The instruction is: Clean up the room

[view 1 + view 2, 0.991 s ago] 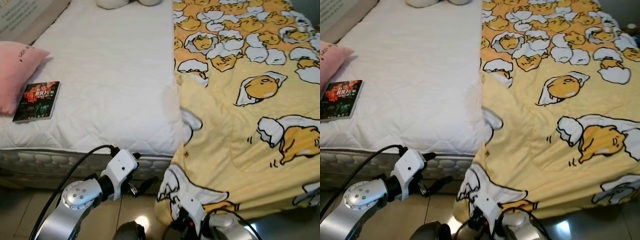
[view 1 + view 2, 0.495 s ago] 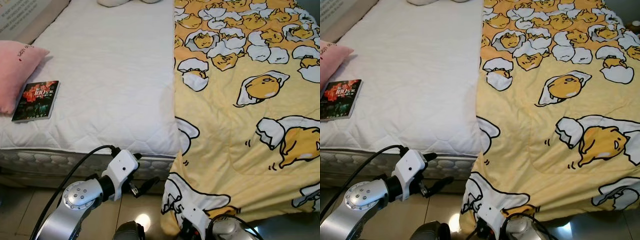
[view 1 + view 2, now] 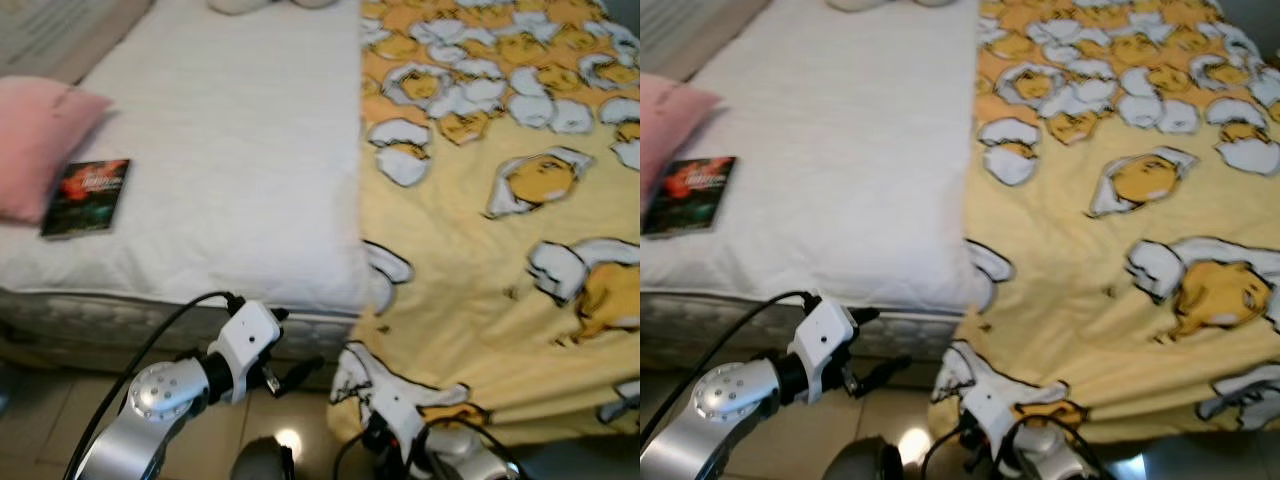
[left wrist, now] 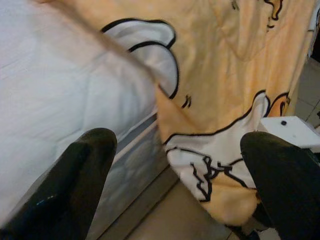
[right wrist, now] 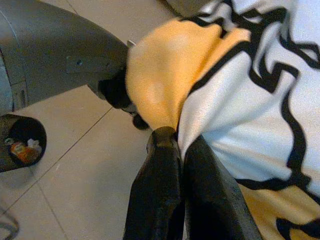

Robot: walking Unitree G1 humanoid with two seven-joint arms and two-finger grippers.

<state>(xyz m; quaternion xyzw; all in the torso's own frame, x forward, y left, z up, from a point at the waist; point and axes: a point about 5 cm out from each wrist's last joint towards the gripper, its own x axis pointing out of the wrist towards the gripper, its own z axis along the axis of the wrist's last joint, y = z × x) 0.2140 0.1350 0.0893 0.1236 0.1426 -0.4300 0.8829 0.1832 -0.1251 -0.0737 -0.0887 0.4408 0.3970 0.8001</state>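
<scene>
At the far left of the bed, a pink pillow (image 3: 40, 140) lies on the white mattress (image 3: 230, 150) with a dark-covered book (image 3: 86, 184) just beside it, neither of them tidied away. Nearer the middle, the left tool (image 4: 175, 165) hangs low in front of the mattress edge with its two black fingers (image 4: 70, 185) spread wide apart and nothing between them, pointing towards the blanket's hanging corner. To the right, the yellow blanket (image 3: 500, 200) printed with egg characters covers only the right part of the bed, its left edge running down the middle and leaving the white mattress bare. At the foot of the bed, the right tool (image 5: 177, 145) has its fingers pressed together on a pinched corner of the blanket, above the tiled floor (image 5: 75, 165). By this showing the bed-making is only partly done: the blanket is grasped but not yet spread across the bare half, and the book and pillow seem to remain to be sorted.
</scene>
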